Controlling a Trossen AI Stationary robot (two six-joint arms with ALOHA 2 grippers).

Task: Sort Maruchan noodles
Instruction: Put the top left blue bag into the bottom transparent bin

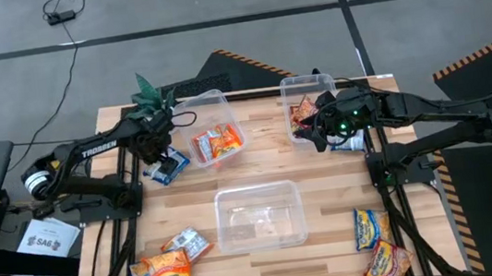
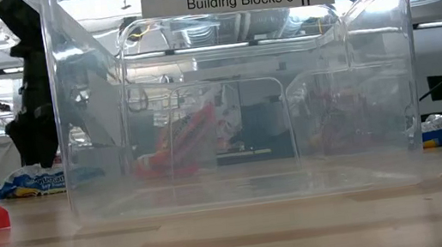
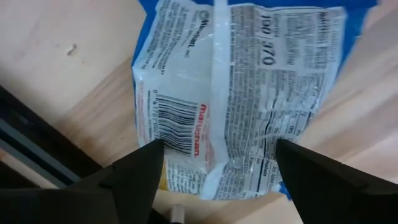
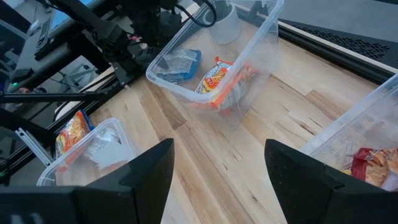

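Note:
A blue-white noodle packet [image 3: 242, 93] lies printed back up on the table near the far left, also in the high view [image 1: 167, 168]. My left gripper [image 3: 217, 158] hangs just above it [image 1: 161, 155], open, with one finger on each side of the packet's end; I cannot tell whether they touch it. My right gripper [image 4: 217, 155] is open and holds nothing, hovering beside the far-right tub [image 1: 309, 101], which holds a red-orange packet [image 4: 372, 165]. The far-left tub [image 1: 214, 128] holds orange packets [image 1: 217, 144].
A clear tub [image 1: 259, 215] stands at the table's middle and fills the low view [image 2: 234, 95]. Loose packets [image 1: 349, 145] lie at the near left [image 1: 162, 270], the near right [image 1: 374, 228], and by the right arm. A potted plant [image 1: 150, 95] stands at the far left edge.

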